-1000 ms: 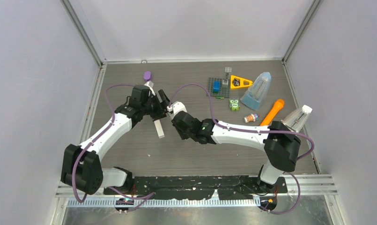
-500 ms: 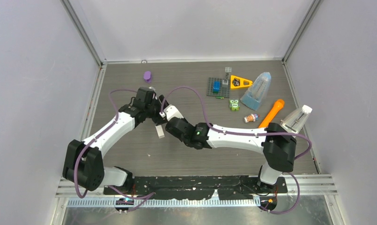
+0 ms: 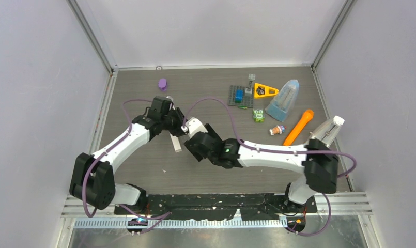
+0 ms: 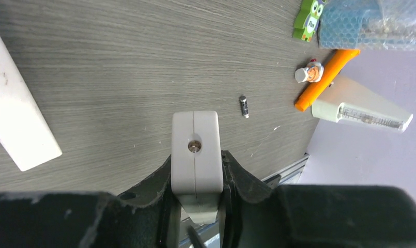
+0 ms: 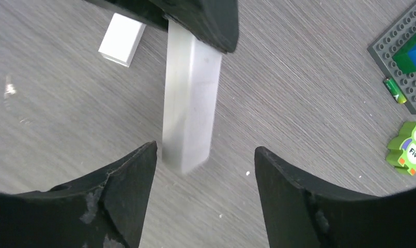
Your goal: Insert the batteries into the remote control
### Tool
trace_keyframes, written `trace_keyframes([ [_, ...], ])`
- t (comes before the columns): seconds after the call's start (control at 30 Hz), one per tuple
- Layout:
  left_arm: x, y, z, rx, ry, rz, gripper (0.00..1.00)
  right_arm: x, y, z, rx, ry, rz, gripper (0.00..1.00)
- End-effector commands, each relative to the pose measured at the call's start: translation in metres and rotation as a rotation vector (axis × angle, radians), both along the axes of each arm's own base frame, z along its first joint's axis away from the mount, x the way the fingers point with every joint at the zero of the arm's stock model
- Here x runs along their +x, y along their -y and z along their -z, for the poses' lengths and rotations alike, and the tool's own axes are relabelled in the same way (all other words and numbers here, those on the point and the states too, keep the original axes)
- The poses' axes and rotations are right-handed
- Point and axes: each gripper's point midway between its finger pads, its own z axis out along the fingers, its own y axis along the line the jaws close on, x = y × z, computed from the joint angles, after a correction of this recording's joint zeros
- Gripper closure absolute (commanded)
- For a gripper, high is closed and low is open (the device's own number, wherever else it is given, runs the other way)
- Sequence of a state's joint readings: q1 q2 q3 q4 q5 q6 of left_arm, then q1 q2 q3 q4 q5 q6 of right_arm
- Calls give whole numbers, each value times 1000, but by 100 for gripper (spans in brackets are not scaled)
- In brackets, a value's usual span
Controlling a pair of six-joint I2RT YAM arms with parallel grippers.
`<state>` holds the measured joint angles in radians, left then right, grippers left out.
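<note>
My left gripper is shut on the white remote control, whose end face with a small hole points at the camera. In the right wrist view the same remote control hangs slanted from the left gripper's black fingers, its lower end well above the table. My right gripper stands open in front of that end, not touching it. In the top view the left gripper and the right gripper meet left of centre. One tiny blackish battery lies on the table.
A second white bar lies flat by the grippers. At the back right are a grey baseplate, a small green cylinder, an owl block, an orange carrot toy and a bubble-wrap bag, and at the back left is a purple piece.
My left gripper has closed on the remote control and my right gripper has opened and let go of it. My right arm has shifted slightly to the right, and my left arm has hardly moved.
</note>
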<state>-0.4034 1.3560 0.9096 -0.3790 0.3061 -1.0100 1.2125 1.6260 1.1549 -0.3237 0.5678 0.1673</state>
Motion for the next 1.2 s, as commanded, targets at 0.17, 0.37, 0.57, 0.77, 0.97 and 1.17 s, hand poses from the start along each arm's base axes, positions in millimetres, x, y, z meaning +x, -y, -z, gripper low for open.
trace_keyframes([
  [0.17,22,17,-69,-107,362,143,100,-21,5,-101,625,-155,-58,12],
  [0.37,19,23,-141,-245,618,157,100,-2,27,-133,1012,-341,54,12],
  [0.57,7,26,-190,-418,723,127,100,-5,21,-169,1288,-474,63,12],
  [0.77,-5,24,-215,-569,753,88,100,-6,22,-209,1532,-496,20,12],
  [0.97,-14,16,-232,-652,783,44,100,1,27,-213,1603,-491,69,13],
  [1.17,-21,11,-237,-688,778,20,100,10,28,-214,1611,-473,111,19],
])
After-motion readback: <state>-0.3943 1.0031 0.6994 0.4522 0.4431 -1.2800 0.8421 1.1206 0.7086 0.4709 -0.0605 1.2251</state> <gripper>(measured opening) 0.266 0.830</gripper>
